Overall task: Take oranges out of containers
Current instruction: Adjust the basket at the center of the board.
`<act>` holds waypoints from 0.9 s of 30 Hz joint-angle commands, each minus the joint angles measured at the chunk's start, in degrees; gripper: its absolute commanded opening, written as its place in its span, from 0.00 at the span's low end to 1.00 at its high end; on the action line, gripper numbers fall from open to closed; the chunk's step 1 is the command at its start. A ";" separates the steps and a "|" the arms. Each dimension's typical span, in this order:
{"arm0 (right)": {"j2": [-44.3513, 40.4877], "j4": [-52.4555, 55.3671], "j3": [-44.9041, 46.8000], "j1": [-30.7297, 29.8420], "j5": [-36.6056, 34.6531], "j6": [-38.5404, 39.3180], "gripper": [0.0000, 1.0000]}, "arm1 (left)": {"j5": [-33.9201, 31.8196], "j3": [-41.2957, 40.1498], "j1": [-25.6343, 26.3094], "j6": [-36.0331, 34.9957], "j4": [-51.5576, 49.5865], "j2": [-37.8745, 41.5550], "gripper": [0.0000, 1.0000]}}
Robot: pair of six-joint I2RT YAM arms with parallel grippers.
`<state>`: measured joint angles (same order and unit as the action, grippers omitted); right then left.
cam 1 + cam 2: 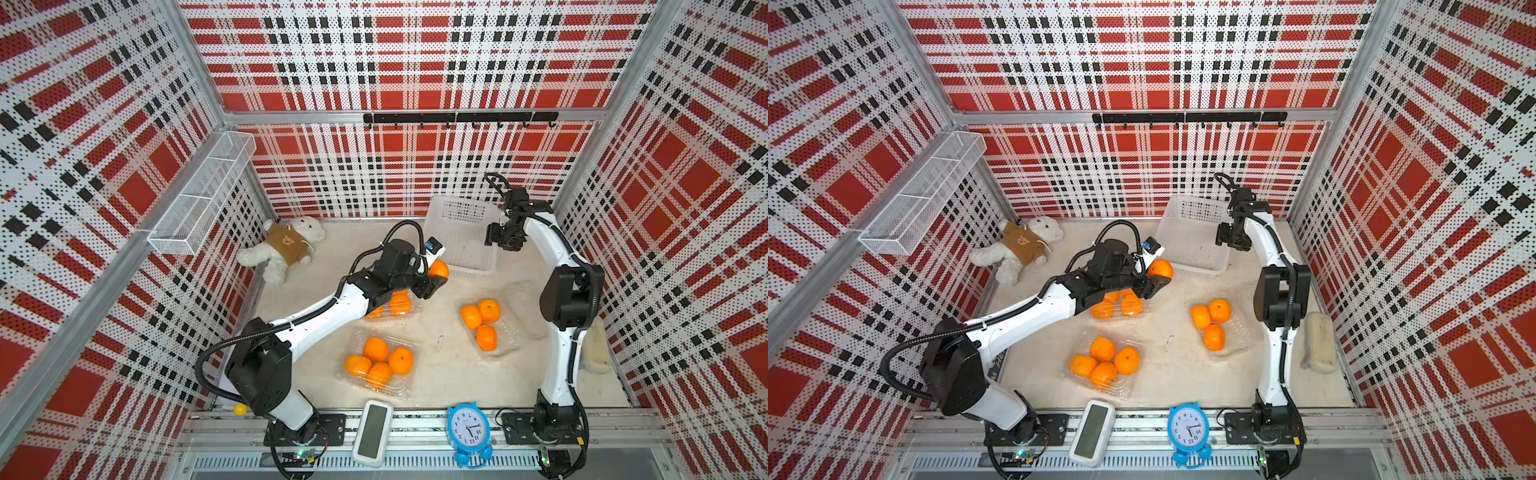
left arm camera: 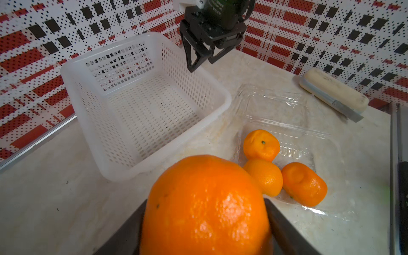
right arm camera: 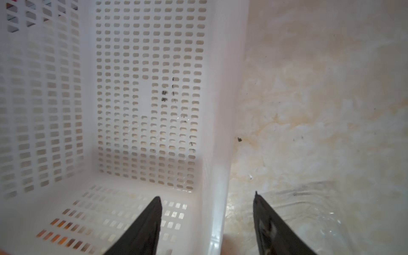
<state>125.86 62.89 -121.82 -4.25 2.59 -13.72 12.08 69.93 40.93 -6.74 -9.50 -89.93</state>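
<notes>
While the left hand (image 1: pixel 1158 269) grips one orange (image 2: pixel 205 205) aloft above the desk (image 1: pixel 432 316), just at eight o'clock of the white basket (image 1: pixel 461 232) where the right hand (image 3: pixel 207 197) hangs empty with jaws apart, the step looks like transfer, which next calls for clearing the rim and releasing.

Oranges (image 1: pixel 376 348) in three clear containers (image 1: pixel 404 391), one orange (image 1: pixel 440 269) held in left hand (image 1: pixel 436 271)

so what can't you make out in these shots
- clear plastic tray under the left arm: the arm hides its fruit count, both top views
- small yellow ball by the left arm's base: too small to identify, in a top view
- round orange fruit in the left claw: bottom edge cuts it, left wrist view
</notes>
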 commanded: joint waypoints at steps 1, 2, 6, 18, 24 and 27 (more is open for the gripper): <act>1.43 2.32 -2.95 0.02 -2.68 2.27 0.60 | -0.65 2.64 -0.38 -0.95 -2.36 1.86 0.28; 1.90 2.03 -3.11 0.11 -2.60 2.53 0.55 | -0.74 2.88 -0.38 -1.03 -2.53 1.62 0.28; 3.49 1.51 -3.02 0.21 -2.28 3.50 0.45 | -0.76 4.35 -0.72 -1.07 -3.67 0.55 0.28; 4.55 1.47 -1.40 0.60 -2.62 5.93 0.22 | -2.05 9.56 -0.74 -1.29 -8.89 -3.19 0.26; 0.48 -0.63 5.99 0.57 -3.88 8.85 0.13 | -2.42 14.23 -0.71 -1.78 -12.72 -7.04 0.28; -2.20 -2.62 11.09 0.35 -3.68 10.55 0.08 | -1.79 17.07 -0.83 -2.03 -14.87 -9.60 0.28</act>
<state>125.91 60.05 -114.69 -3.77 0.30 -6.81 10.04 84.27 40.51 -7.99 -21.43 -97.82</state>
